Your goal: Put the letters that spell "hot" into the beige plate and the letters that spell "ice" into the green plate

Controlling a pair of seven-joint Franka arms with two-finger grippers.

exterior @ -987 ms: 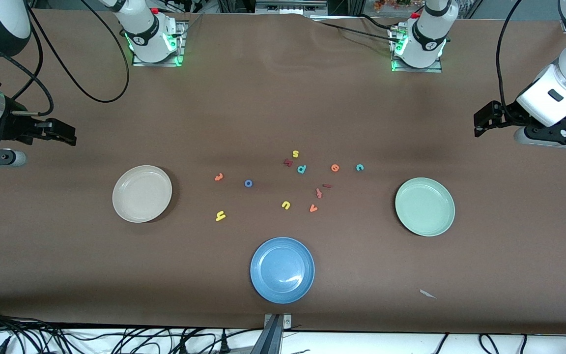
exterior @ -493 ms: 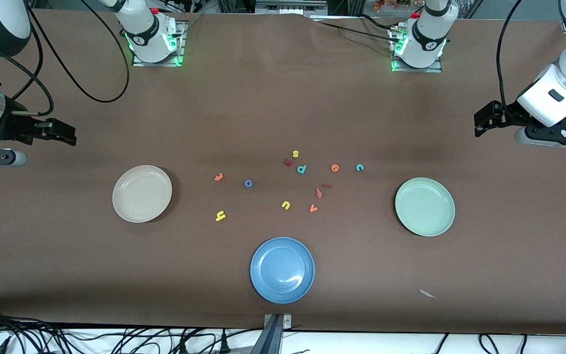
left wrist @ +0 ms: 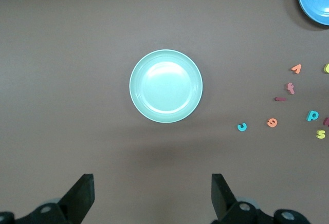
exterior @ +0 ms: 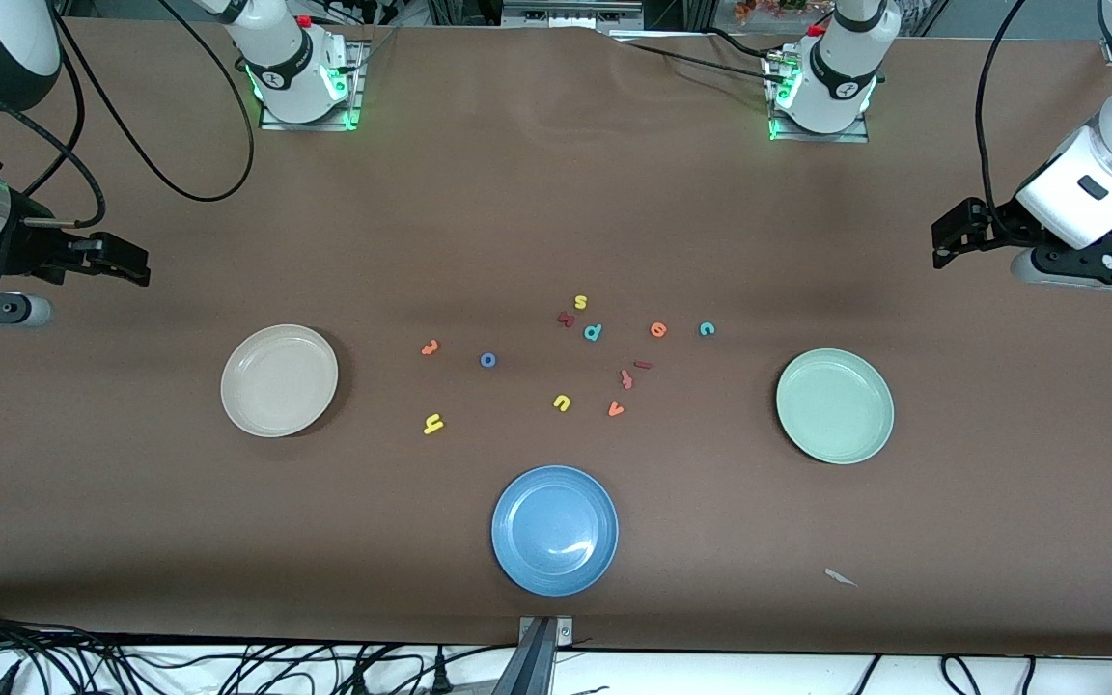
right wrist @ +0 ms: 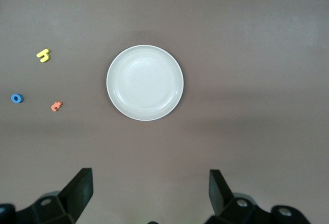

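Hanging wide open, seemingly empty: left gripper (left wrist: 149,196), right gripper (right wrist: 149,193).

Brown table (exterior: 556,193), perhaps cloth-covered

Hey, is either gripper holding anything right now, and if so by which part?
Nothing is held. The left gripper and the right gripper both hang open and empty above bare table, each near its own end.

We see two white arms with black joint bands, each rising from a base (exterior: 305,87) lit green along its metal mounting plate, with a small red button on top. Black cables loop from the arms. The right gripper (exterior: 117,261) and left gripper (exterior: 961,232) are black, with wedge-shaped fingers (left wrist: 82,196) and silver screws.
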